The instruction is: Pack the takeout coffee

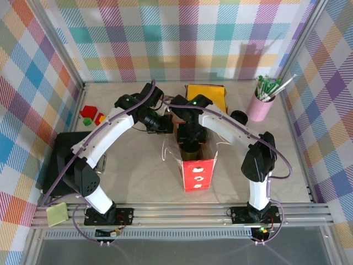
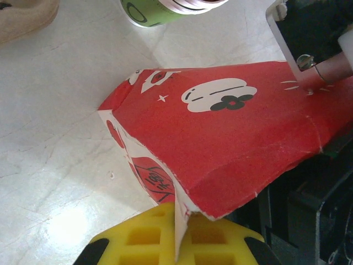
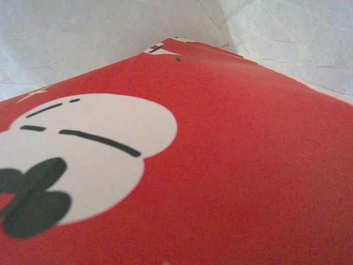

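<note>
okay, nearest the bases, the red paper bag point(image 1: 198, 175) stands upright in the middle of the table point(image 1: 138, 176), mouth up. the left gripper point(image 2: 175, 244) is clenched on the bag's far-left rim, its yellow pads pinching the paper between them, so that side is held open. just past it, the right gripper point(image 1: 190, 144) hangs over the mouth, its wrist camera close against the bag's red wall. whether its jaws grip anything i cannot tell, but the takeout coffee is down in that mouth, under the right wrist. to do this well, hold the left pinch steady without tugging the bag over. bring the right arm straight down so the cup lands upright on the bag floor, and let go only once it is seated. further off, green cups point(image 2: 160, 11) sit just beyond the bag, and a black lid point(image 1: 238, 116) and a pink holder point(image 1: 259, 107) are at the far right.
</note>
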